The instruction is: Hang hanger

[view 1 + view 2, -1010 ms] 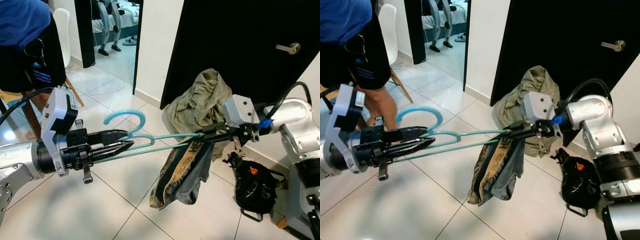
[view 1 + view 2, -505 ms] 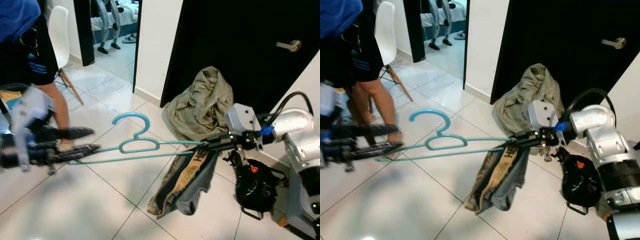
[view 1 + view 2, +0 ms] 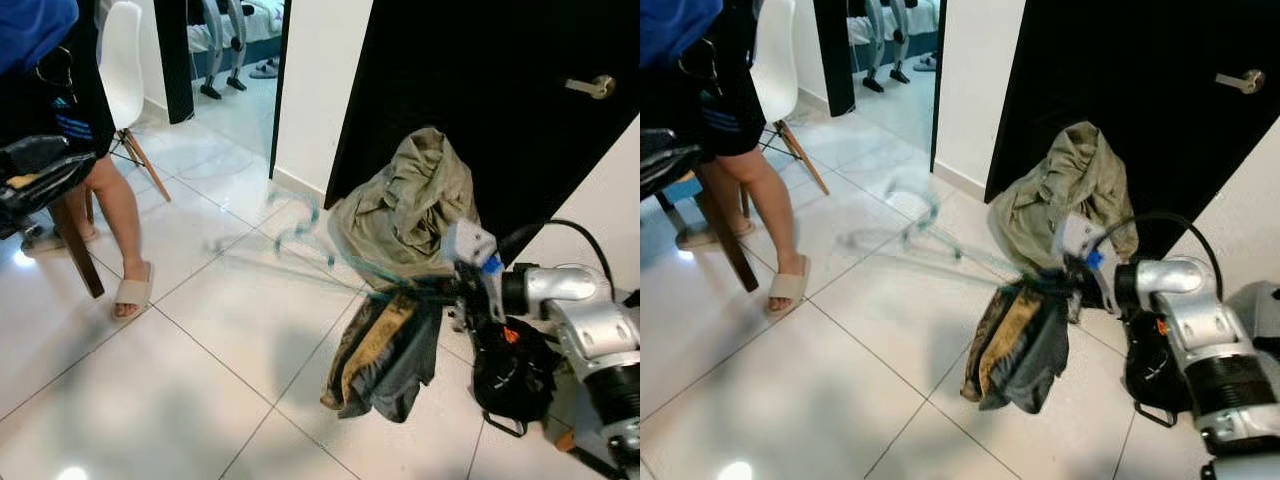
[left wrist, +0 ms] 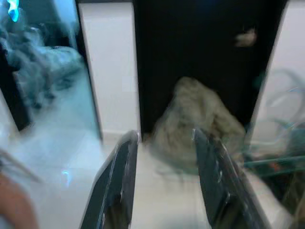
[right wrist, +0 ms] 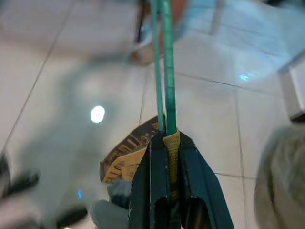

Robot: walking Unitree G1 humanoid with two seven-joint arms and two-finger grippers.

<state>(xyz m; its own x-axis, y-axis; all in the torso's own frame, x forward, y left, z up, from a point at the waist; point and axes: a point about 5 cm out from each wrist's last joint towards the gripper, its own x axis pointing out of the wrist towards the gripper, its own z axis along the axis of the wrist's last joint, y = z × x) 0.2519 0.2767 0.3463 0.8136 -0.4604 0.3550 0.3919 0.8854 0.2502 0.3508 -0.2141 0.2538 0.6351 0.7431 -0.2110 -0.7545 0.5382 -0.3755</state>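
Your right gripper [image 5: 167, 157], clamped on the teal hanger [image 5: 164, 71], carries it with draped trousers [image 3: 385, 350] alone, your left gripper [image 4: 164, 183] being parted and empty.

The right gripper [image 5: 167, 157], on the right, clamps the hanger [image 3: 300, 250], which reaches left over the floor [image 3: 200, 380]. A garment [image 3: 385, 345] hangs under the gripper. Behind it a cloth heap [image 3: 410, 205] leans against the door [image 3: 480, 90]. A person's leg [image 3: 120, 220] stands far left.
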